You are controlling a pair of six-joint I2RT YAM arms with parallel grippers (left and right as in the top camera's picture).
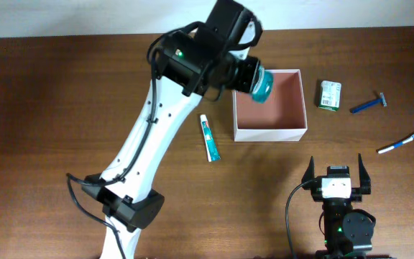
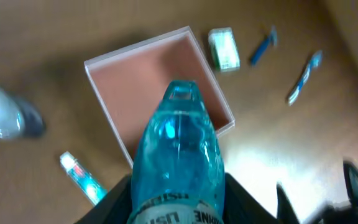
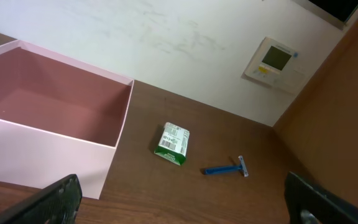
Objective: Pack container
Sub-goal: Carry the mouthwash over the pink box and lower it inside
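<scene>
The container [image 1: 293, 132] is a square white box with a reddish-brown inside, at the table's middle right; it also shows in the left wrist view [image 2: 104, 59] and the right wrist view [image 3: 55, 158]. It looks empty. My left gripper [image 1: 254, 78] is shut on a teal mouthwash bottle [image 1: 263, 85] and holds it over the container's left rim. In the left wrist view the bottle [image 2: 179, 155] points at the box. My right gripper [image 1: 335, 171] is open and empty near the front edge, below the container.
A toothpaste tube [image 1: 209, 137] lies left of the container. A green-and-white packet [image 1: 329, 95], a blue razor [image 1: 369, 105] and a toothbrush [image 1: 406, 140] lie to its right. The packet [image 3: 173, 144] and razor [image 3: 227, 168] also show in the right wrist view.
</scene>
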